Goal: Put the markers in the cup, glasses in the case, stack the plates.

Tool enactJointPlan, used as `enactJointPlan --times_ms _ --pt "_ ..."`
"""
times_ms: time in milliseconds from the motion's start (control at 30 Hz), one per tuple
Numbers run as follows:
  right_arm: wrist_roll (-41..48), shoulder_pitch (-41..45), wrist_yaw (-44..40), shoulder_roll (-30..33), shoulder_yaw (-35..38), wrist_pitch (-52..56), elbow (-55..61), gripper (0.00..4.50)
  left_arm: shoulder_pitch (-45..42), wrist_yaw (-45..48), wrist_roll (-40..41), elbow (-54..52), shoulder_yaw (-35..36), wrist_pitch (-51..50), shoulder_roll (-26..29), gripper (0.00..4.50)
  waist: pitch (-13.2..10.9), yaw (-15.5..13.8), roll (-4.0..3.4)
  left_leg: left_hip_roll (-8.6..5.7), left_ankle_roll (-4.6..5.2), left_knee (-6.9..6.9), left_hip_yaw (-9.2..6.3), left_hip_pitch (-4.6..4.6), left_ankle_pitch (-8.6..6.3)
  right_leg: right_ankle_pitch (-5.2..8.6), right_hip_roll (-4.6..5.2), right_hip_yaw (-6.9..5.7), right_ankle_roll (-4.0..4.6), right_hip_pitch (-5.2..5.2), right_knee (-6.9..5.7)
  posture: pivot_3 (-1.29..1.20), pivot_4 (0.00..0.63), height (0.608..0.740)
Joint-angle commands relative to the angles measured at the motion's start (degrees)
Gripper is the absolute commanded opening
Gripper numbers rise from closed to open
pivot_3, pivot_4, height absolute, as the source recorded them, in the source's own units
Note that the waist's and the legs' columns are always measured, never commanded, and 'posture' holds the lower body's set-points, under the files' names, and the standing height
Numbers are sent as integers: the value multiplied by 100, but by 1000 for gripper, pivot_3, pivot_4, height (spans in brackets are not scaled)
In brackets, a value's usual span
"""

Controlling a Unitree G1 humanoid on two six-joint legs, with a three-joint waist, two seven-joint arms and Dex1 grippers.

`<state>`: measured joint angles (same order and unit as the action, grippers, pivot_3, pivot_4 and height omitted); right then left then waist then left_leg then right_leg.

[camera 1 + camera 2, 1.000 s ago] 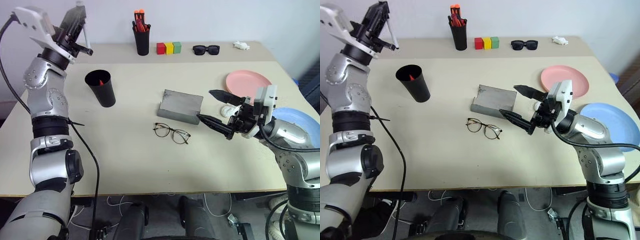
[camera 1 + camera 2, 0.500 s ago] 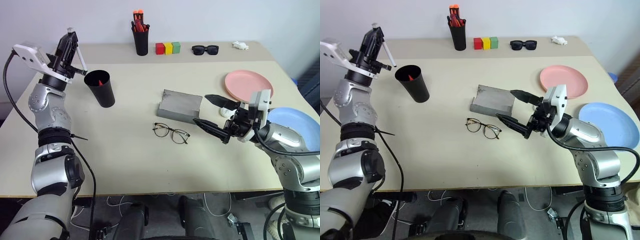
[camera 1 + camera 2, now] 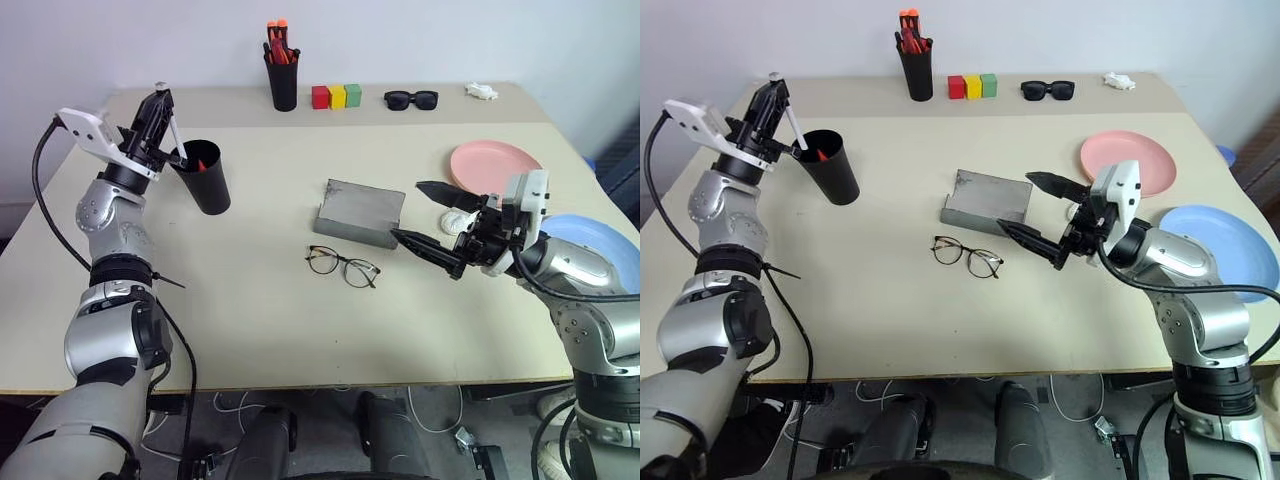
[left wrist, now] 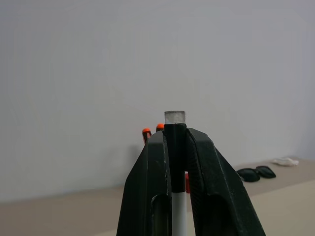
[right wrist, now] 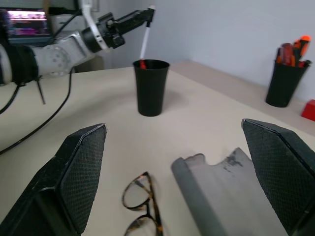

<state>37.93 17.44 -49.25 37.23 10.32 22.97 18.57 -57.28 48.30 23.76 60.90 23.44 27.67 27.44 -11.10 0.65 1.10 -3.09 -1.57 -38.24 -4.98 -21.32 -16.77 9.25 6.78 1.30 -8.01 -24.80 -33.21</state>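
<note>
The white marker [image 3: 796, 129] is clamped between the fingers of the left gripper [image 3: 768, 105], its lower end slanting down to the rim of the cup [image 3: 830, 166] just beside that gripper; a red-orange marker [image 3: 201, 164] is seen inside the cup. The case [image 3: 361, 212] lies open just left of the right gripper [image 3: 430, 215], whose fingers are spread wide and empty. The glasses [image 3: 344, 265] lie below and left of its fingertips. The pink plate [image 3: 495, 164] and blue plate [image 3: 595, 243] sit apart, behind and right of that gripper.
</note>
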Motion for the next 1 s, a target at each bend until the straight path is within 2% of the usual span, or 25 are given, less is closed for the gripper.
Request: enactJointPlan --times_ms 33,233,533,833,933,1000 --pt "-71 -76 125 -33 124 -148 241 4500 -115 11 -88 21 -36 219 -35 25 0 -2 0 0 0 0 0 0 0 0 0 0 0 0 0 0 150 740" --pt "-153 -403 291 -59 124 -175 534 4500 -73 -67 -112 298 40 348 -87 25 0 1 0 0 0 0 0 -1 0 0 0 0 0 0 0 0 150 740" --pt "-158 -444 204 -66 107 -265 576 4500 -1 -14 -23 233 92 509 -196 25 0 0 0 0 0 0 0 0 0 0 0 0 0 0 1 0 150 740" --pt "-201 -294 151 -25 51 -293 409 4500 -57 -91 -49 219 123 497 -74 25 0 1 0 0 0 0 0 0 0 0 0 0 0 0 0 0 150 740" --pt "119 -300 192 -39 220 -103 534 4500 -87 108 35 149 149 344 47 25 0 4 0 0 0 0 0 0 0 0 0 0 0 0 0 0 150 740" --pt "-102 -356 128 53 161 -227 475 4500 -72 266 97 35 142 287 11 25 0 5 0 0 1 1 0 0 0 0 0 0 0 0 0 0 150 740"
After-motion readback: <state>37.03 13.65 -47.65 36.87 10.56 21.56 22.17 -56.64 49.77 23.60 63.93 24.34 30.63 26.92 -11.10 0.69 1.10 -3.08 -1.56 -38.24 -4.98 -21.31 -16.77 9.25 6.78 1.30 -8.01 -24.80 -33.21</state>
